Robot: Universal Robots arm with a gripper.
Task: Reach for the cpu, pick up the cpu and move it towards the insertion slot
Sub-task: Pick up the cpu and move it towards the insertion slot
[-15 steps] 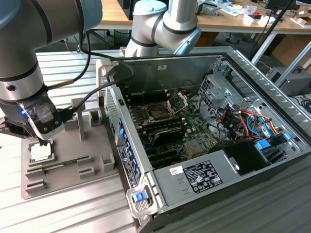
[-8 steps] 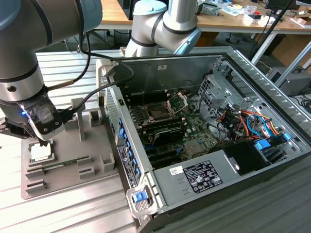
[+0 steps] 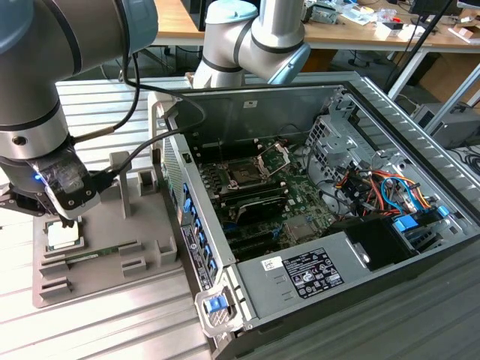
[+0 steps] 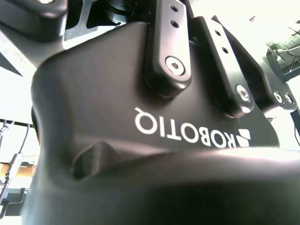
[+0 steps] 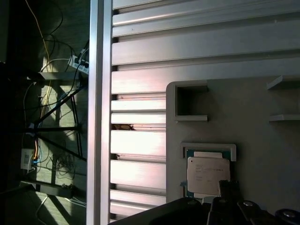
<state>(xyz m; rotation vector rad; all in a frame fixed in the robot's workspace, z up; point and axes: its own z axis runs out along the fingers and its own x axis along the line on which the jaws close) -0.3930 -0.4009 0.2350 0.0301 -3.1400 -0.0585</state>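
The cpu [image 3: 64, 235] is a small silvery square chip lying flat in a framed recess of the grey holder block [image 3: 142, 247] at the exterior view's left. In the first wrist view the cpu [image 5: 208, 176] sits in that recess, with black gripper parts overlapping its near edge. My gripper [image 3: 58, 219] hangs just above the chip, hiding part of it; its black body [image 4: 154, 122] looms close in the second wrist view. The insertion slot [image 3: 244, 174] is the dark square socket with a raised silver bracket on the green board inside the open computer case [image 3: 225, 251].
A thin green memory stick [image 3: 94, 256] lies on the holder block beside the cpu. Grey upright posts [image 3: 122, 180] rise from the block. The case wall [image 3: 191, 225] stands between block and board. Everything rests on a ribbed aluminium table [image 5: 140, 140].
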